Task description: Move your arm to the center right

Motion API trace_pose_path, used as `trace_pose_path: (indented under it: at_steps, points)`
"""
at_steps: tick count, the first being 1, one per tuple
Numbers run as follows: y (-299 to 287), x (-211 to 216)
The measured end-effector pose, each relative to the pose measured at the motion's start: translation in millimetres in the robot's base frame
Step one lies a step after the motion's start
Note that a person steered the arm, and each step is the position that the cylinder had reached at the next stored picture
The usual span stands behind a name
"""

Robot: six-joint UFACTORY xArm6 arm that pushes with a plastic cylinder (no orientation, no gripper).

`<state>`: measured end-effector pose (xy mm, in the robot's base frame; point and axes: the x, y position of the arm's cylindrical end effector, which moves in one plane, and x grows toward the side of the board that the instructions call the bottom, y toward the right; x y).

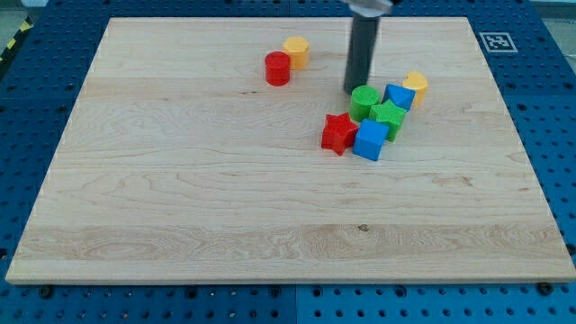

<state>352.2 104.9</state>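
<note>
My tip (357, 89) stands on the board just above the green cylinder (364, 101), at the top of the cluster right of centre. That cluster also holds a green star (390, 117), a blue block (399, 95), a yellow block (415, 85), a blue cube (369, 140) and a red star (338, 132). A red cylinder (277, 68) and a yellow block (295, 51) sit to the left of my tip near the view's top.
The wooden board (180, 198) lies on a blue pegboard table. A black-and-white marker tag (495, 41) sits at the board's top right corner.
</note>
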Motion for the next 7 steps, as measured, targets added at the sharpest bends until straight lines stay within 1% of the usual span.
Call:
trace_pose_path:
  at_steps: [1, 2, 4, 5, 6, 7]
  points:
    - [2.4, -25.3]
    - [21.3, -45.2]
    - [148.8, -39.4]
    - [189.4, 0.7]
    - [187.2, 40.8]
    - [140.6, 49.8]
